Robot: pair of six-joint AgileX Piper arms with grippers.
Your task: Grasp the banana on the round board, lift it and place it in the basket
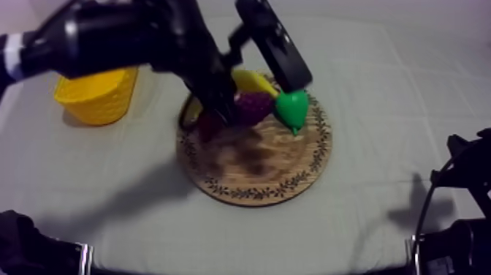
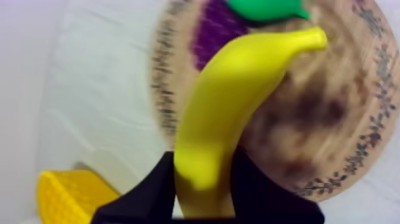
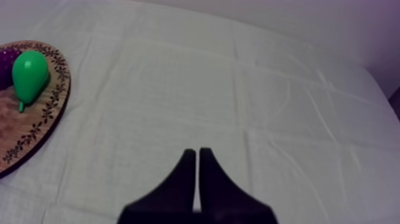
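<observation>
My left gripper (image 2: 205,179) is shut on one end of the yellow banana (image 2: 238,101), its black fingers (image 2: 156,189) pressing on both sides. The banana hangs over the round wooden board (image 2: 351,149), its far tip pointing at the green pear (image 2: 268,7) and purple grapes (image 2: 217,27). From above, my left arm reaches in from the upper left and covers the board's (image 1: 256,172) back left, with the banana (image 1: 253,80) beside the grapes (image 1: 253,107) and pear (image 1: 292,108). The yellow basket (image 1: 97,95) stands left of the board.
My right gripper (image 3: 198,156) hovers over bare cloth to the right of the board (image 3: 36,128), with the pear (image 3: 30,72) on the board's right rim. The right arm (image 1: 460,183) rests at the table's right edge. The basket (image 2: 65,193) is near my left gripper.
</observation>
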